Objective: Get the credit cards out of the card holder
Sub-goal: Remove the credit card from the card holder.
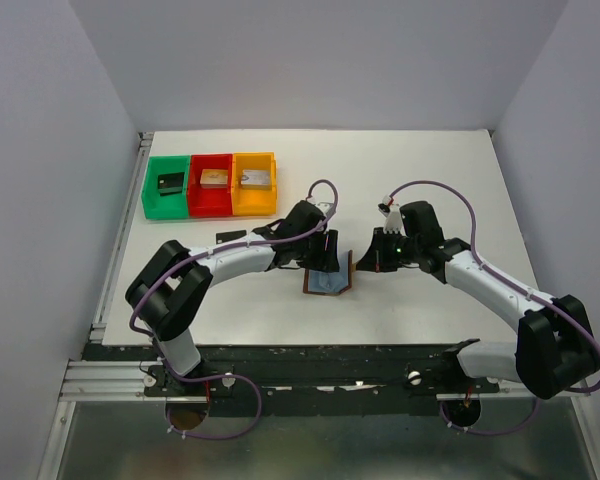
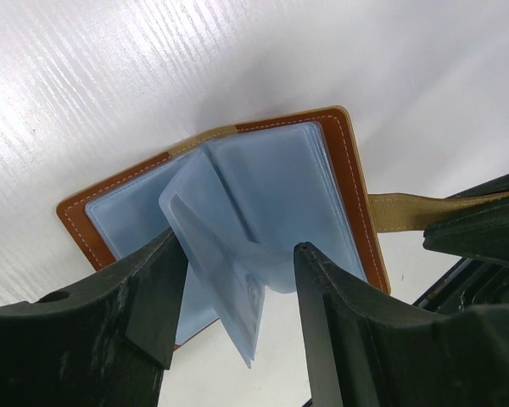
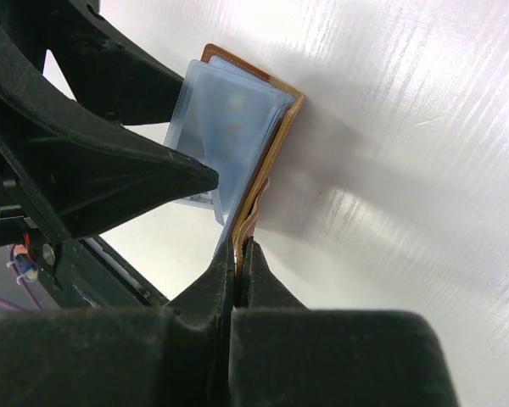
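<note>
I see a white table (image 1: 430, 170) enclosed by plain pale grey walls: a back wall (image 1: 320, 60), a left wall (image 1: 40, 150) and a right wall (image 1: 570, 110). The light is soft and even. An aluminium rail (image 1: 100, 378) runs along the table's near edge.

The card holder (image 2: 271, 178) is seen held open over the white counter (image 2: 153, 76) — brown leather edged with pale stitching, pale blue sleeves inside. One translucent sleeve (image 2: 229, 288) is raised between the fingers (image 2: 144, 305) of the left end effector (image 2: 242, 263), which are held apart. A tan strap (image 2: 403, 210) is stretched rightward from the holder to a black shape (image 2: 479, 233)
</note>
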